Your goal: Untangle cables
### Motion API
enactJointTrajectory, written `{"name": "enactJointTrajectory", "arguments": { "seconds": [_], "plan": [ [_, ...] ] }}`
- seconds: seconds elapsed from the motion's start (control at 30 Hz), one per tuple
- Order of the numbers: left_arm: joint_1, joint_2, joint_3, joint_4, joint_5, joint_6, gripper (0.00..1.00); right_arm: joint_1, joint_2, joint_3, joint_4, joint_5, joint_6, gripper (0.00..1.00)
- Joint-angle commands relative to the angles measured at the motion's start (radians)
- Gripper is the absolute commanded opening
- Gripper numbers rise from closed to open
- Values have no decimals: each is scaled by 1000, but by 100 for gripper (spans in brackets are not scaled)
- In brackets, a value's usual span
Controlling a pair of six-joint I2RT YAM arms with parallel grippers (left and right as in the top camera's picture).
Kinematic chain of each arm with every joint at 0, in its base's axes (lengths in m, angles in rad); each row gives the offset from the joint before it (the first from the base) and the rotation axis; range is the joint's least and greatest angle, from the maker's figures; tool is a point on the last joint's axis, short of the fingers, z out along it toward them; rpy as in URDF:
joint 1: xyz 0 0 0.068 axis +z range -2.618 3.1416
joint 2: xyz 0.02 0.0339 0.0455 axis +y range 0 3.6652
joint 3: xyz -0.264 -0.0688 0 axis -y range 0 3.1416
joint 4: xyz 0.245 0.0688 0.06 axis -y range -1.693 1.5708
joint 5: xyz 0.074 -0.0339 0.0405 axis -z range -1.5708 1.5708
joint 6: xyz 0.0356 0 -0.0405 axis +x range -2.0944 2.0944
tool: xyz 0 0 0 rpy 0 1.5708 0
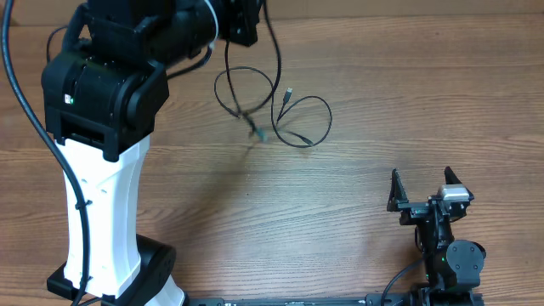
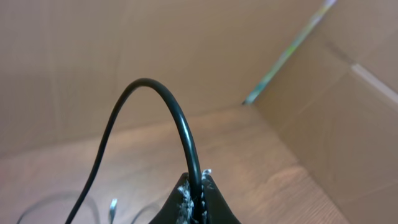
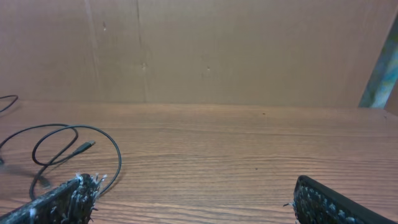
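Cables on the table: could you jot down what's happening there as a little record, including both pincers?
cables: thin black cords in loose overlapping loops
surface: wooden table
left pincer: shut on one cable strand, which arches up from it
right pincer: open, empty, apart from the cables
task state: one cable lifted clear of the rest

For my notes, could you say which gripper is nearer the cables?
Left: the left gripper is shut on one of the cables; the right gripper stands open, well clear of them.
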Motion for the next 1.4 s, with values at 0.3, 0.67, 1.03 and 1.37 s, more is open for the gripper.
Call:
{"name": "enactJointTrajectory", "arguments": {
  "seconds": [0.3, 0.67, 1.03, 1.37],
  "plan": [
    [157, -11, 6, -198, -58, -26, 4, 5, -7, -10, 5, 2, 3, 100],
    [217, 14, -5, -465, -490, -96, 4, 5, -7, -10, 6, 2, 3, 100],
    [188, 186, -42, -511, -22, 129, 4, 5, -7, -10, 6, 2, 3, 100],
    [42, 393, -42, -511, -66, 187, 7, 5, -7, -10, 5, 2, 3, 100]
  ]
}}
